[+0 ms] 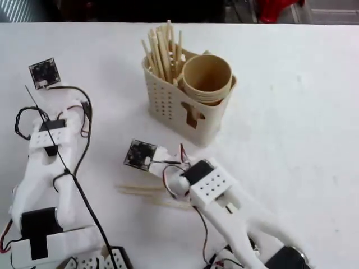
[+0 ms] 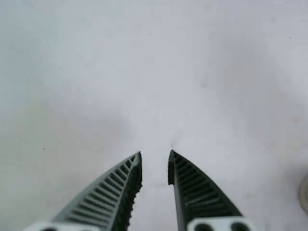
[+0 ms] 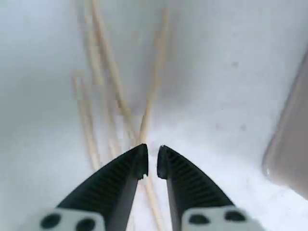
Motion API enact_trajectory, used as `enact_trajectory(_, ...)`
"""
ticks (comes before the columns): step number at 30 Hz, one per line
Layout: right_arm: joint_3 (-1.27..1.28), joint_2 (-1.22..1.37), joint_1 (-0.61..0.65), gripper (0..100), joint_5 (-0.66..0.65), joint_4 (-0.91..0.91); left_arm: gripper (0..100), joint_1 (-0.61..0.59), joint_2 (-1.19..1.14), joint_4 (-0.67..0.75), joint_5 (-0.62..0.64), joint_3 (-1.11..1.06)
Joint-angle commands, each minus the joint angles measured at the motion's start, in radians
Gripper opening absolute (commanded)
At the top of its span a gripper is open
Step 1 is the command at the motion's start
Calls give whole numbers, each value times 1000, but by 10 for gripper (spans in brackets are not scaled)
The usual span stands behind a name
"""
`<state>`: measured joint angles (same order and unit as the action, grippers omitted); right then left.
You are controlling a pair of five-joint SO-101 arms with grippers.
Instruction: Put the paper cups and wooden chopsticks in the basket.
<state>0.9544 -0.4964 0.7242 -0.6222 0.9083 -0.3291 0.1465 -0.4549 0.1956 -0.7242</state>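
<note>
The cream basket (image 1: 168,112) stands at the back middle of the table. It holds stacked paper cups (image 1: 207,75) and a bundle of wooden chopsticks (image 1: 162,47). Several loose chopsticks (image 1: 137,190) lie on the table in front of it, under the right arm's wrist (image 1: 210,185). In the right wrist view my right gripper (image 3: 152,154) sits low over these chopsticks (image 3: 103,62), its jaws closed to a narrow gap with one chopstick (image 3: 153,202) running through it. My left gripper (image 2: 155,154) is slightly open over bare table, holding nothing.
The left arm (image 1: 47,140) rests at the left side with loose cables around it. The basket's wall (image 3: 288,144) rises close beside the right gripper. White tabletop extends to the right of the basket.
</note>
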Motion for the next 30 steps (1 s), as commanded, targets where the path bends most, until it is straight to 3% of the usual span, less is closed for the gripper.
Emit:
enact_trajectory(1,-28,-165,-10,26,28,45,109,-2,5,18,-8,12)
enact_trajectory(5,-103,-254,-5,17,41,136,109,-2,5,18,-8,11)
enact_trajectory(10,-143,-166,-22,29,32,159,109,-2,5,18,-8,8)
enact_trajectory(17,-232,74,-194,208,8,77,109,-4,5,18,-8,6)
enact_trajectory(23,-259,62,-153,152,14,117,109,-2,5,18,-8,14)
enact_trajectory(30,-408,-166,-154,151,310,246,109,-2,5,18,-8,14)
